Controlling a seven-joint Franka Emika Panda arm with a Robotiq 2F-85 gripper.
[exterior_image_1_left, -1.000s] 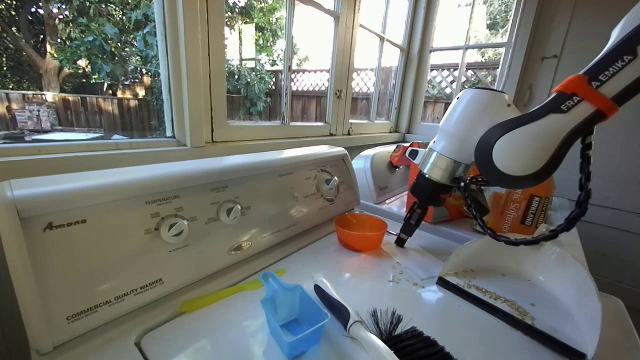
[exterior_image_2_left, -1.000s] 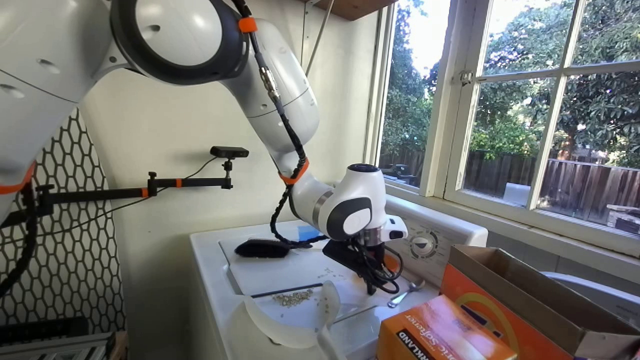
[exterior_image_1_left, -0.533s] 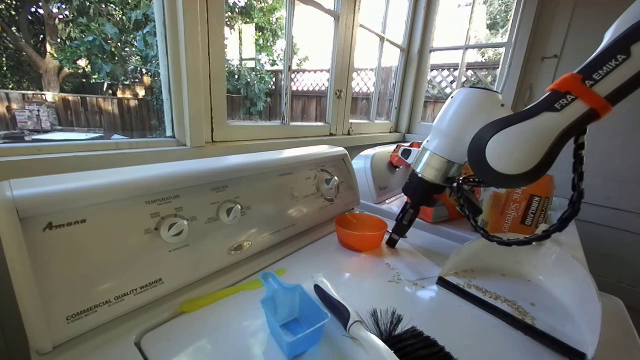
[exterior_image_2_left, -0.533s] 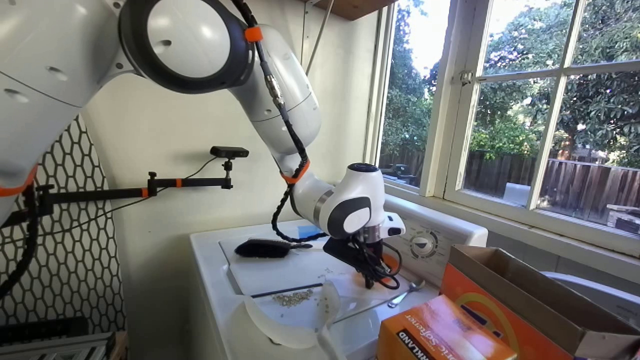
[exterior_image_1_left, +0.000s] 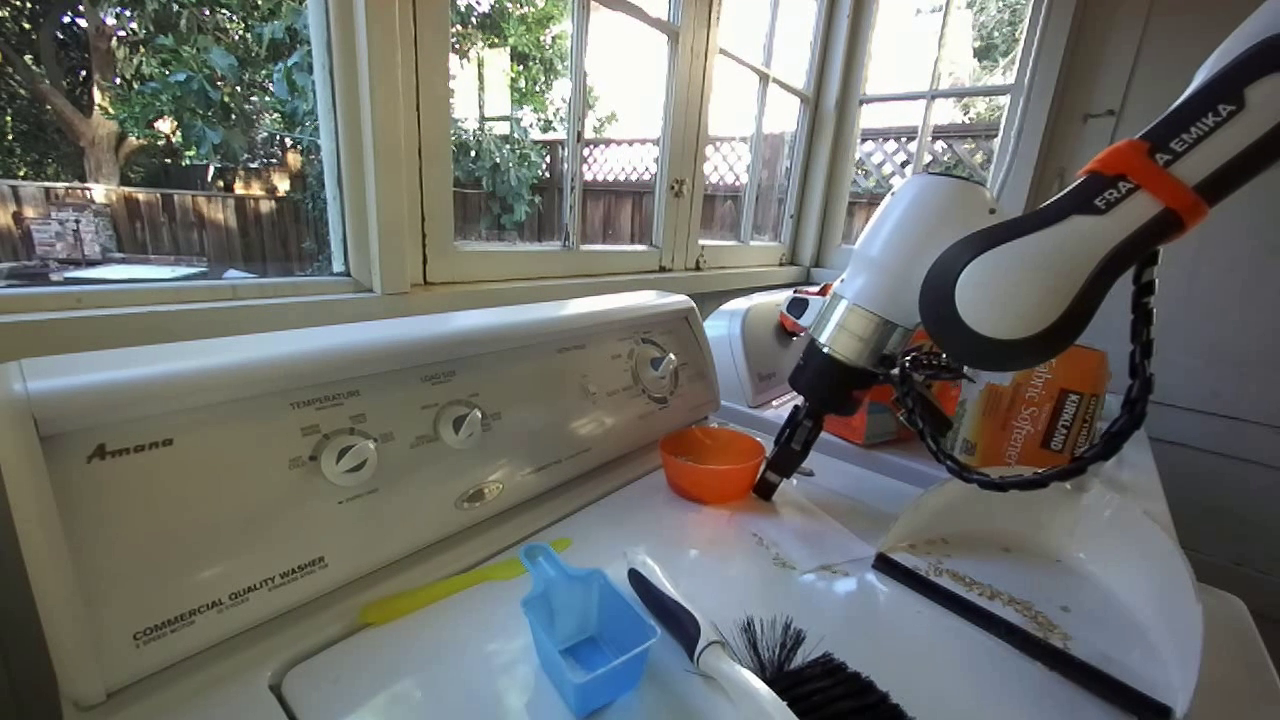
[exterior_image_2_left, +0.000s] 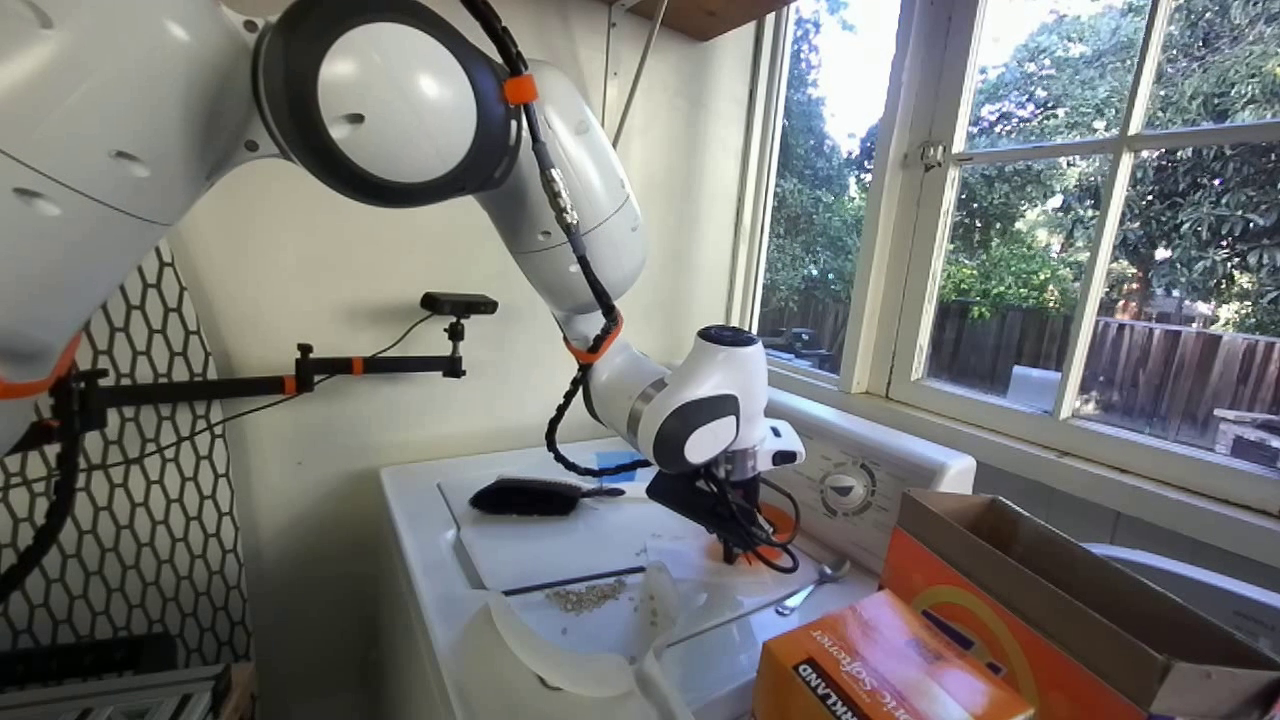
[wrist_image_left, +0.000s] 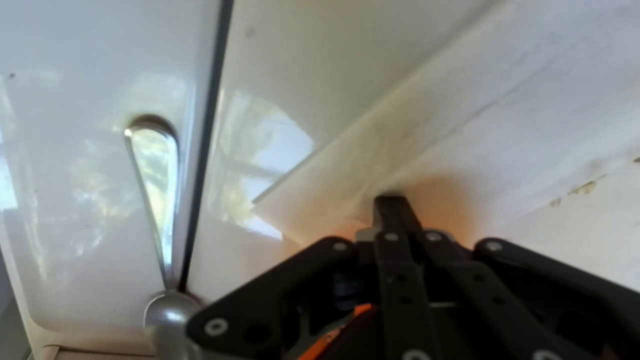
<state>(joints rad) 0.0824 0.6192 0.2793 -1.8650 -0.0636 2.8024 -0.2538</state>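
Yellow and long, a stick (exterior_image_1_left: 442, 591) lies on the washer (exterior_image_1_left: 430, 670). Next comes a blue scoop (exterior_image_1_left: 592, 640), then an orange bowl (exterior_image_1_left: 712, 470). Just beside the bowl is the hand (exterior_image_1_left: 765, 493), its 2 fingers together, tips down on a thin white sheet (wrist_image_left: 490, 120). Last, a white dustpan (exterior_image_1_left: 1110, 555) holds small bits (exterior_image_1_left: 995, 596).

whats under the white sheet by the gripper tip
The sheet lies on the washer lid. A few grains show along its edge; whether more lie underneath can't be seen, because the sheet covers that spot.
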